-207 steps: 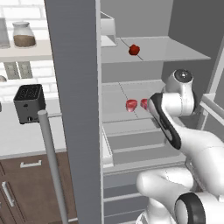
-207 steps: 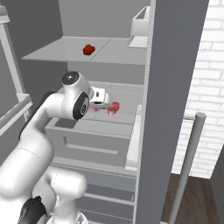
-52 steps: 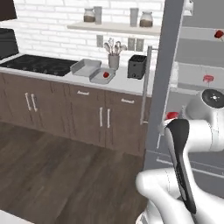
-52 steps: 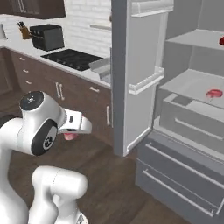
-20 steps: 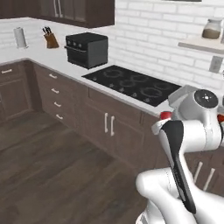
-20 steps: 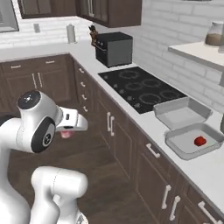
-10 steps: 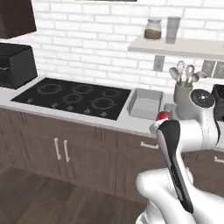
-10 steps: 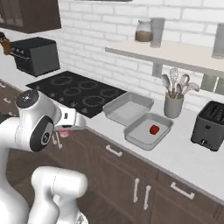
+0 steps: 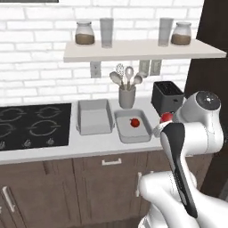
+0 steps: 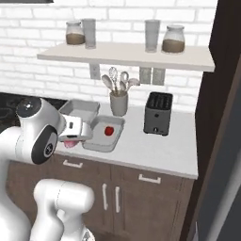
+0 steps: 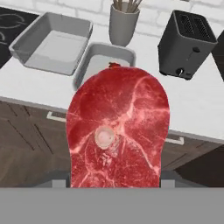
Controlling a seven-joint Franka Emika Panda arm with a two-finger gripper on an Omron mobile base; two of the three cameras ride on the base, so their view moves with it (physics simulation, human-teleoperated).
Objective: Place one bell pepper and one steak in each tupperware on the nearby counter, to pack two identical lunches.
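One flat, marbled pinkish-red steak slab (image 11: pixel 117 131), held aloft in the closed gripper (image 10: pixel 70 140) just short of the pepper-holding light-grey tupperware (image 9: pixel 126 134): likely limp, light, slick, best pinched mid-slab.

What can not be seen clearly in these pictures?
- Gripper fingertips: hand view, covered by the steak it holds.
- Bell pepper in the right tupperware: hand view, mostly behind the steak.
- Stovetop: left base view, cut by the left edge.
- Jar contents: too small to identify.
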